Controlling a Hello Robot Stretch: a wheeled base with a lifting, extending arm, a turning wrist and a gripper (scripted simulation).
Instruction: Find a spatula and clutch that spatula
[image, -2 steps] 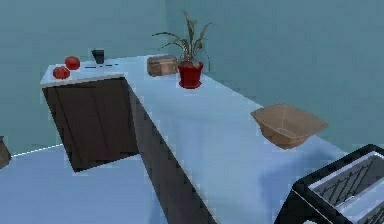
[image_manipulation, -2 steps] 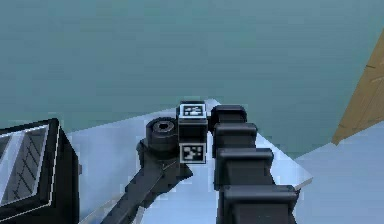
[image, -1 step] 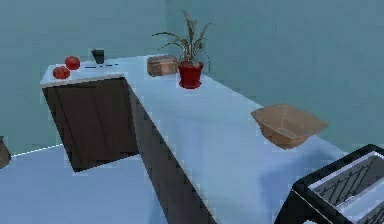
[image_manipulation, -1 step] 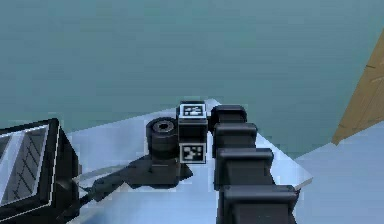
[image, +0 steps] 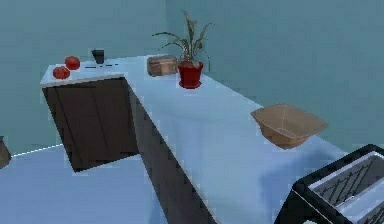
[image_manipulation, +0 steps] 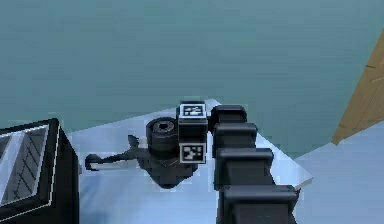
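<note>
a thin dark item (image: 103, 66), too small to name surely, lies flat beside a dark cup (image: 98, 57) at the table's (image: 205, 135) far corner, well apart from the pincer (image_manipulation: 92, 161), past the toaster (image_manipulation: 30, 172). the pincer hangs over bare tabletop just beside that toaster and holds nothing; how its fingers stand cannot be told. a wooden bowl (image: 288, 125) and a potted plant (image: 189, 70) stand between.

The walls (image: 300, 40) are teal, the counter (image: 210, 140) pale blue, the cabinets (image: 95, 120) dark brown — red pot (image: 190, 73), tan bowl (image: 289, 126), black toaster (image: 335, 190).
</note>
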